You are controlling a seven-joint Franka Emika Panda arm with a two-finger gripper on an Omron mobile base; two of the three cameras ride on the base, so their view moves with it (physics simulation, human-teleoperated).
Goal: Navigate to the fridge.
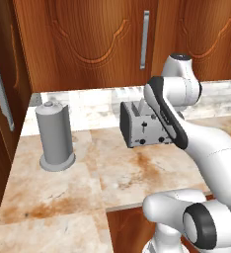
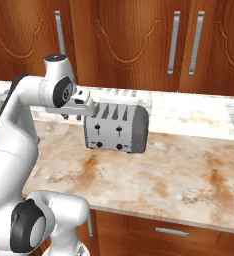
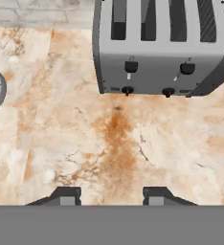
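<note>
You see wooden cabinets (image 2: 129, 40) with grey vertical handles along the far wall, above a marbled worktop (image 2: 189, 170). No tall grey two-door fridge can be made out in these views. One grey four-slot toaster (image 2: 116, 127) stands mid-worktop, and one grey cylinder (image 1: 56, 136) stands well apart to its left. Your tool (image 3: 111, 196) hangs over bare worktop, fingertips (image 3: 68, 196) parted, holding nothing.

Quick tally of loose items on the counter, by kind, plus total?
Toaster: 1
Grey cylindrical canister: 1
Total: 2
Both stand on the marble counter; the hand hovers in front of the toaster, holding nothing.
</note>
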